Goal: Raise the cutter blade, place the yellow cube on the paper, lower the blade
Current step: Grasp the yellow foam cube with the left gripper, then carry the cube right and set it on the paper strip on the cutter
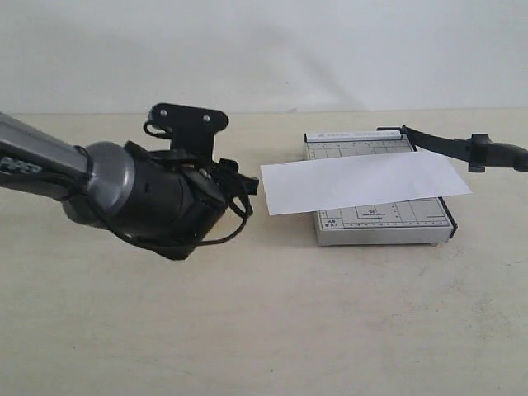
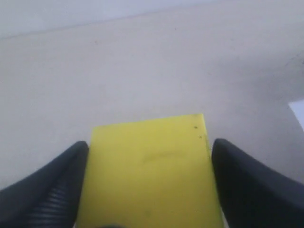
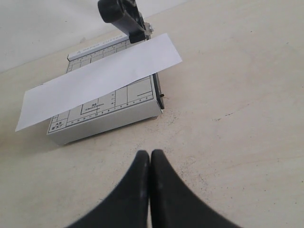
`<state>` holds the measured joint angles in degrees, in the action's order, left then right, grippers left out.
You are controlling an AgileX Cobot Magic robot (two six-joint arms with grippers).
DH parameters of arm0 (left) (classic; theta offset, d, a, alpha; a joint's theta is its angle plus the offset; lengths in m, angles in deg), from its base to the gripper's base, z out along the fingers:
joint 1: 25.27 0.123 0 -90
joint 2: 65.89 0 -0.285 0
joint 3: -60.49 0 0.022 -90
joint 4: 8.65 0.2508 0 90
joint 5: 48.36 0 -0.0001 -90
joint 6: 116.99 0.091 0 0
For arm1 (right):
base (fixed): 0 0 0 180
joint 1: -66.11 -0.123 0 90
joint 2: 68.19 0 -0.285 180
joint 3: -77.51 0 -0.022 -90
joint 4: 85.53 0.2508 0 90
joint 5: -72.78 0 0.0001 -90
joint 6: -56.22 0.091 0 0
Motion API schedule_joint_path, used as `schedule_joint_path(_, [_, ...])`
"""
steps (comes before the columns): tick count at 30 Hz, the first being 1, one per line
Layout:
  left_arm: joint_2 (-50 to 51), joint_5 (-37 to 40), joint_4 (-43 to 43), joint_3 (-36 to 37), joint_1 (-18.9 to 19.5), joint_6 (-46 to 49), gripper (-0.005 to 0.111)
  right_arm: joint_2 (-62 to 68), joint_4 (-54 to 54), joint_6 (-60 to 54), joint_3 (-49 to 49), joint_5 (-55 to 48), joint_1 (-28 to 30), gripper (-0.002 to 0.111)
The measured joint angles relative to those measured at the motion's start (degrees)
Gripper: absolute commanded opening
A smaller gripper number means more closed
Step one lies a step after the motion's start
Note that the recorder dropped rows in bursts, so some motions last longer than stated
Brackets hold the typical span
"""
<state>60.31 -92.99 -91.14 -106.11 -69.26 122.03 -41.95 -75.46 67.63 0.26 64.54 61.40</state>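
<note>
Beige table (image 1: 247, 330), white wall (image 1: 264, 49) behind; the paper (image 1: 363, 183) lies across the cutter (image 1: 396, 216).

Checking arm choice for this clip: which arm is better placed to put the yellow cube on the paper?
Left. The yellow cube sits between the fingers of the left gripper; the right gripper is shut and empty. The cutter blade is already up.

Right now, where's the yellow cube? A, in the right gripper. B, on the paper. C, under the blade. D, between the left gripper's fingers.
D: the left wrist view shows the cube between the fingers of the left gripper, and the paper has nothing on it.
</note>
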Motion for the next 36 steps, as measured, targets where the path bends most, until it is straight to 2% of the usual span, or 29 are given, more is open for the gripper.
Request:
schedule_joint_path(3, [-5.18, 0.74, -2.82, 0.0, 0.0, 6.47, 0.004, 0.0, 0.0, 0.0, 0.0, 0.0, 0.0, 0.0])
schedule_joint_path(5, [-8.75, 5.82, -3.4, 0.0, 0.18, 12.84, 0.004, 0.0, 0.0, 0.0, 0.0, 0.0, 0.0, 0.0])
schedule_joint_path(9, [-14.79, 30.94, 1.88, -0.74, 0.42, 24.35, 0.004, 0.0, 0.0, 0.0, 0.0, 0.0, 0.0, 0.0])
schedule_joint_path(12, [-14.57, 48.72, 8.78, -4.64, 0.03, 27.61, 0.004, 0.0, 0.0, 0.0, 0.0, 0.0, 0.0, 0.0])
schedule_joint_path(14, [-12.34, 53.72, 11.17, -8.3, -0.42, 28.24, 0.004, 0.0, 0.0, 0.0, 0.0, 0.0, 0.0, 0.0])
schedule_joint_path(17, [-6.35, 55.95, 12.53, -16.4, -0.42, 27.11, 0.004, 0.0, 0.0, 0.0, 0.0, 0.0, 0.0, 0.0])
schedule_joint_path(22, [5.58, 57.65, 16.27, -34.17, -0.32, 16.97, 0.004, 0.0, 0.0, 0.0, 0.0, 0.0, 0.0, 0.0])
schedule_joint_path(24, [9.6, 58.08, 23.6, -39.88, -0.32, 7.9, 0.004, 0.0, 0.0, 0.0, 0.0, 0.0, 0.0, 0.0])
schedule_joint_path(26, [13.84, 60.15, 34.65, -45.41, -0.32, -2.72, 0.004, 0.0, 0.0, 0.04, 0.0, 0.0, 0.0, 0.0])
schedule_joint_path(29, [19.03, 64.67, 50.73, -51.77, -0.32, -15.98, 0.004, 0.0, 0.0, 0.04, 0.0, 0.0, 0.0, 0.0])
schedule_joint_path(31, [21.52, 67.25, 57.85, -54.77, -0.32, -21.85, 0.004, 0.0, 0.0, 0.04, 0.0, 0.0, 0.0, 0.0])
schedule_joint_path(36, [24.61, 68.51, 63.28, -58.8, -0.32, -26.86, 0.004, 0.0, 0.0, 0.04, 0.0, 0.0, 0.0, 0.0])
